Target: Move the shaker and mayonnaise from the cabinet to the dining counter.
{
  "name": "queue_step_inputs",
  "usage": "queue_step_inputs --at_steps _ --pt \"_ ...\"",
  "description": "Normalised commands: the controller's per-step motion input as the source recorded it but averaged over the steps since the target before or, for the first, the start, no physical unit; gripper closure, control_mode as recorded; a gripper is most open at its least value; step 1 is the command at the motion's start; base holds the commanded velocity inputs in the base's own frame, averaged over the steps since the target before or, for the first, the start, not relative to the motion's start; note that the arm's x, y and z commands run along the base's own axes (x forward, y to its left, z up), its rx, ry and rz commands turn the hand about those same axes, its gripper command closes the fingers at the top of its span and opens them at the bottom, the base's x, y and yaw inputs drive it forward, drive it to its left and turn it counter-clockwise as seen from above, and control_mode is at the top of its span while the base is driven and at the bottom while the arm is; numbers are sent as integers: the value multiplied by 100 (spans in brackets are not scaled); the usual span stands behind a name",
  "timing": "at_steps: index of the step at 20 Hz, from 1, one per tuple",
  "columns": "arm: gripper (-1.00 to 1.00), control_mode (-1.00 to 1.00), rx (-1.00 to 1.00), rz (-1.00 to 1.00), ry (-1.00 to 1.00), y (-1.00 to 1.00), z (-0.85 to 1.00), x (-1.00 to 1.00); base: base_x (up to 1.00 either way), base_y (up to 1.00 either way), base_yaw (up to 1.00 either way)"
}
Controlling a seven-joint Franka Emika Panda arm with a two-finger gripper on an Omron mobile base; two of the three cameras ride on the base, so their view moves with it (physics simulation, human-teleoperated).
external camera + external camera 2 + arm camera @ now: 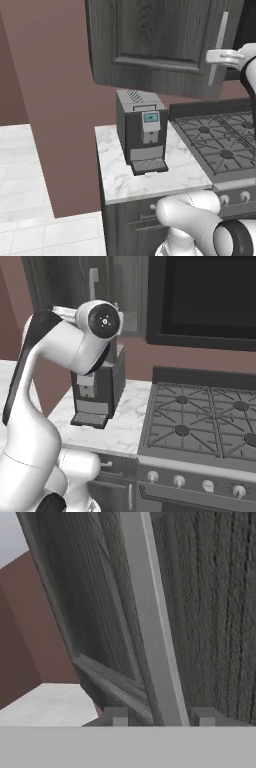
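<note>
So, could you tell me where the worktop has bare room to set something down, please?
Free: the marble worktop in front of the coffee machine and the strip between it and the stove. Also bare left of the machine. Crowded: the back middle, where the machine stands under the cabinet door.

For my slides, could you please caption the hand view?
Gripper shut on the cabinet door's silver bar handle.

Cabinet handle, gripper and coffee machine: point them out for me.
Cabinet handle (152, 627): hand view, middle of the silver bar.
Gripper (159, 717): hand view, midway between its fingertips, shut on the bar.
Coffee machine (141, 131): left base view, on its dark front.
</note>
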Motion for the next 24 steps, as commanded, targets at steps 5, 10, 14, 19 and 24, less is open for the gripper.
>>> queue_step_inputs --at_steps 5,10,14,19,24 --pt "100 -100 0 -3 2 42 5 -46 0 0 0" --pt "100 -100 0 -3 3 47 6 -40 0 0 0" --pt "100 -100 0 -4 2 43 11 -38 0 0 0" --pt "100 -100 0 -4 2 46 8 -39 0 0 0" --pt "100 -100 0 -4 1 51 5 -36 0 0 0"
